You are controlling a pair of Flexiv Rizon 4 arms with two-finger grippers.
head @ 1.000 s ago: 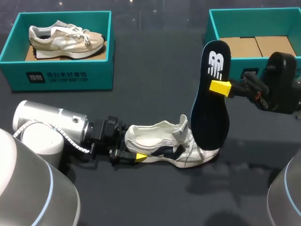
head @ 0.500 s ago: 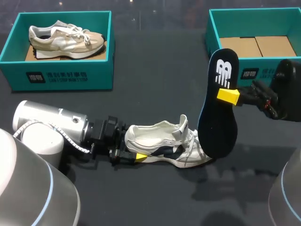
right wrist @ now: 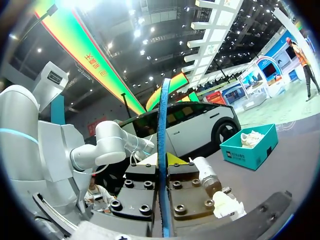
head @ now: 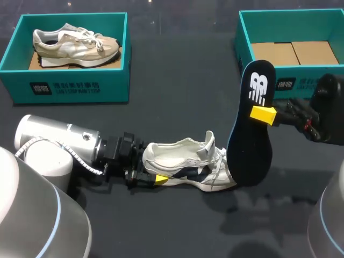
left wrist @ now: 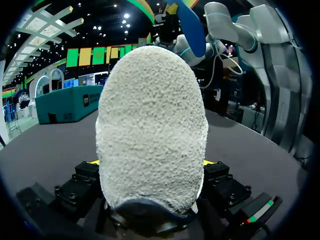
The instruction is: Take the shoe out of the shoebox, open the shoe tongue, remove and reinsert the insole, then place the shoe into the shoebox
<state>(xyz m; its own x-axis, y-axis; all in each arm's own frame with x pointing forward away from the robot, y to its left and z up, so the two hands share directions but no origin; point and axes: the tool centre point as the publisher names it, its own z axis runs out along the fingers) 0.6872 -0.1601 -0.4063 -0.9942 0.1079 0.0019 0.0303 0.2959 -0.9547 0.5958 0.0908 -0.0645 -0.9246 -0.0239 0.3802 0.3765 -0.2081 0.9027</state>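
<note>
**Insole (head: 250,150) now lower and further right**

The right pincer (head: 264,114) has carried the dark insole down and a little toward the right edge of the bench (head: 177,107). It is closed on the insole's middle. The insole stands nearly upright, with its lower end at the toe of the white shoe (head: 183,161) (whether they touch, I cannot tell). The shoe lies on its sole near the front edge, and the left pincer (head: 156,179) grips its heel from both sides. The empty shoebox (head: 290,27) stands at the far right corner. A second shoebox (head: 115,86), at the far left corner, contains a beige shoe (head: 75,45).

White cylindrical left arm (head: 54,141), coiled grey cable (head: 80,159), black right gripper (head: 328,107), yellow-tipped left gripper (head: 157,176).
</note>
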